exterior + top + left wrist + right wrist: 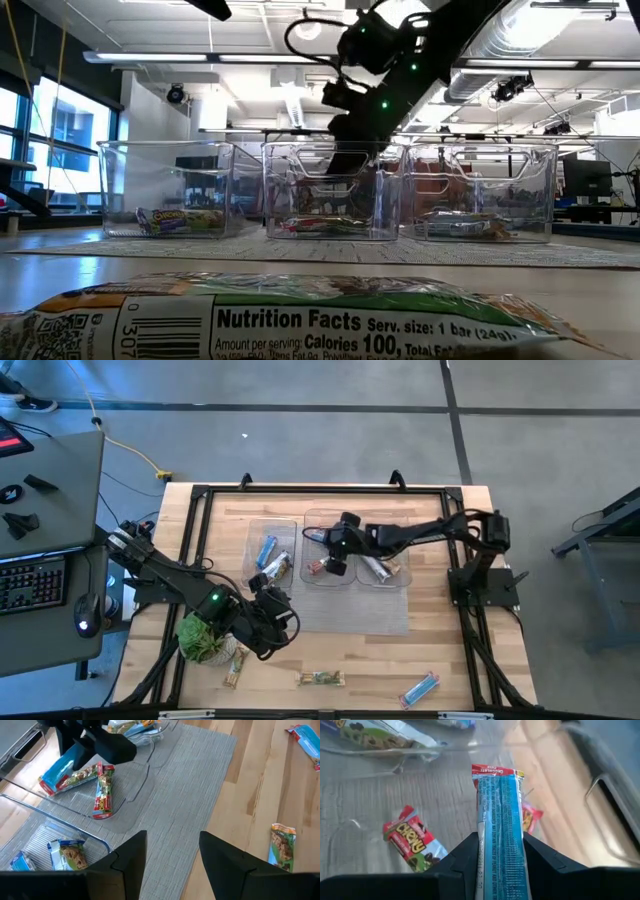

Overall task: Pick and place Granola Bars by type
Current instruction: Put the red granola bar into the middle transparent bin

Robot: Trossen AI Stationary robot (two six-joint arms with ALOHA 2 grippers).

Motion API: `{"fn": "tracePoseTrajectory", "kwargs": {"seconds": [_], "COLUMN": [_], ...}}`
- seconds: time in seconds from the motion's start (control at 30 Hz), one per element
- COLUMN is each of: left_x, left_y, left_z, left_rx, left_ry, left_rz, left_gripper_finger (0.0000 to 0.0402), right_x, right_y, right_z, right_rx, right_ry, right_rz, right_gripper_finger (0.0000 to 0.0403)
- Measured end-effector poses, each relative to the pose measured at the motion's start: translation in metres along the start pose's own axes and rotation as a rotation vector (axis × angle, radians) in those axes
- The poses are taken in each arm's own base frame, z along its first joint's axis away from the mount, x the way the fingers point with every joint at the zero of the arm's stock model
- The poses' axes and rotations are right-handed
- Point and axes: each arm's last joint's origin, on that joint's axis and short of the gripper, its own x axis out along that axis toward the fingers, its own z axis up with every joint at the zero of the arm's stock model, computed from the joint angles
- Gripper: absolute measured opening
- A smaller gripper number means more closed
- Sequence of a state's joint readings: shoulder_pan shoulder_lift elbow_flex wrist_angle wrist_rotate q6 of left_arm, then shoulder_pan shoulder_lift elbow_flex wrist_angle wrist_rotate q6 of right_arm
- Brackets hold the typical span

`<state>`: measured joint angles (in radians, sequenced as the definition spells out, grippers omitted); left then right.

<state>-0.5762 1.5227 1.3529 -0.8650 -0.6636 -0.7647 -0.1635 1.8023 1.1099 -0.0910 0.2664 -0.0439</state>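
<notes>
The right gripper hangs over the middle tray, jaws clamping a blue granola bar; the left gripper waits, jaws released

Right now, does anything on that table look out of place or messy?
Mildly. Three bars lie loose on the bare wood at the table's near edge, away from the trays: one beside the plant, one green, one blue. The right pincer holds a blue bar over the middle tray.

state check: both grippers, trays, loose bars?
right gripper: shut on blue-wrapped bar, over middle tray
left gripper: open, empty, over mat
left tray: holds bars
green-wrapped bar: loose on table
blue bar: loose on table
</notes>
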Motion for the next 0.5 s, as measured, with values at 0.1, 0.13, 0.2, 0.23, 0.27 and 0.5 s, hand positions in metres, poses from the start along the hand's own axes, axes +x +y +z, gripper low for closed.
{"fn": "tracePoseTrajectory", "kwargs": {"seconds": [0.1,0.13,0.2,0.23,0.27,0.5], "left_x": [0.000,0.000,0.000,0.000,0.000,0.000], "left_y": [0.000,0.000,0.000,0.000,0.000,0.000], "left_z": [0.000,0.000,0.000,0.000,0.000,0.000], "left_rx": [0.000,0.000,0.000,0.000,0.000,-0.002], "left_ry": [-0.001,-0.001,0.000,0.000,0.000,0.000], "left_rz": [0.000,0.000,0.000,0.000,0.000,0.000], "left_gripper_finger": [0.0176,0.0176,0.0176,0.0176,0.0176,0.0176], "right_x": [0.002,0.003,0.003,0.004,0.004,0.004], "right_y": [-0.006,-0.008,-0.011,-0.012,-0.013,-0.015], "right_z": [-0.002,-0.002,-0.002,-0.002,-0.002,-0.001], "right_rx": [0.045,0.058,0.059,0.048,0.036,0.009], "right_ry": [0.013,0.013,0.014,0.015,0.016,0.003], "right_rz": [0.044,0.050,0.050,0.048,0.047,0.044], "right_gripper_finger": [0.0115,0.0116,0.0121,0.0124,0.0128,0.0161]}}
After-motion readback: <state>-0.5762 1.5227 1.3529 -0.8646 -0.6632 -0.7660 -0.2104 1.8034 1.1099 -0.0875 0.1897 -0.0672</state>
